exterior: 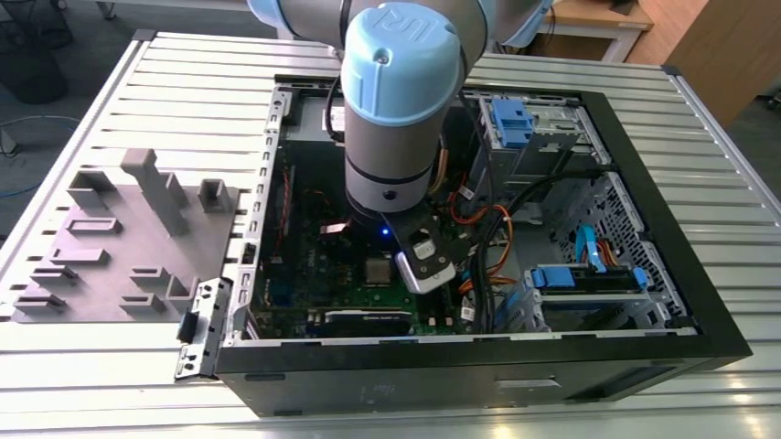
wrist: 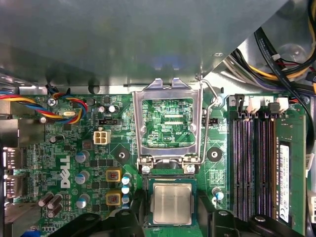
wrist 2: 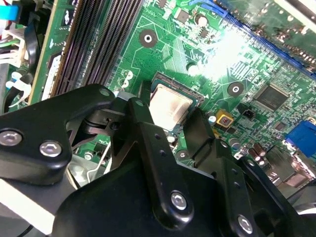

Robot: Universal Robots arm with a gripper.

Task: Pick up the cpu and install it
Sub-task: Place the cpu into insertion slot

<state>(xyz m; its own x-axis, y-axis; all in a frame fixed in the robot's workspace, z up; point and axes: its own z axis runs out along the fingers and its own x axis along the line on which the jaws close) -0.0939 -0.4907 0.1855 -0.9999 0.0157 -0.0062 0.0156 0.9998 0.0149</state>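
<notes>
First wrist view: cpu sits flat in the socket, square, so no long axis. End effector is straight over it, fingers apart, one each side of the socket, gripping nothing. Metal clamp frame is swung open off the socket. Memory sticks are near one finger, so room looks tight there.

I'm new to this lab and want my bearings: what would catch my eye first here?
The grey and blue arm reaches down into the open black computer case, mid-frame in the exterior view. Inside, the silvery cpu lies in its socket on the green motherboard, the metal retention frame flipped up, and the black gripper open, a finger on either side.
</notes>
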